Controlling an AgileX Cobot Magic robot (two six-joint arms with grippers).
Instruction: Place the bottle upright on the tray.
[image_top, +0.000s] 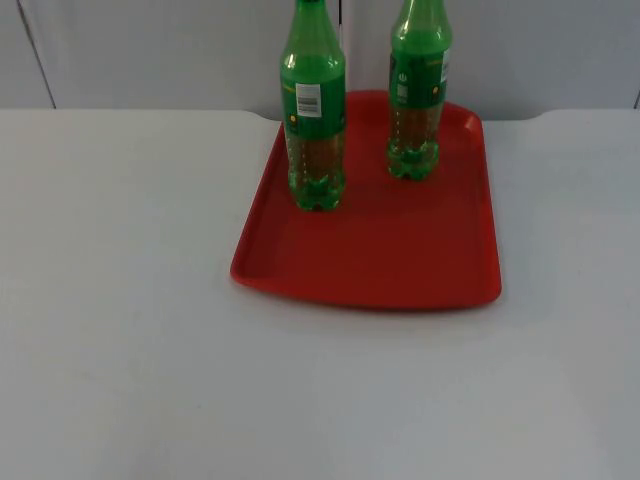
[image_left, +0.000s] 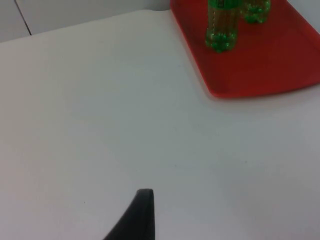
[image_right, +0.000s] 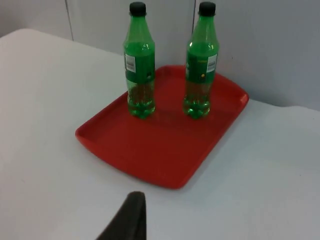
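Top view, by size: white table (image_top: 120, 330); red tray (image_top: 400, 260) by the partition wall; two green bottles, left bottle (image_top: 315, 110) and right bottle (image_top: 418, 95), upright on its far half, apart. My left gripper (image_left: 140, 215) and right gripper (image_right: 131, 215) hover above bare table; finger spread I cannot tell.

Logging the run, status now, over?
Left gripper over bare table, clear of the tray; right gripper short of its near corner. Two bottles upright on tray. Nothing in the way.
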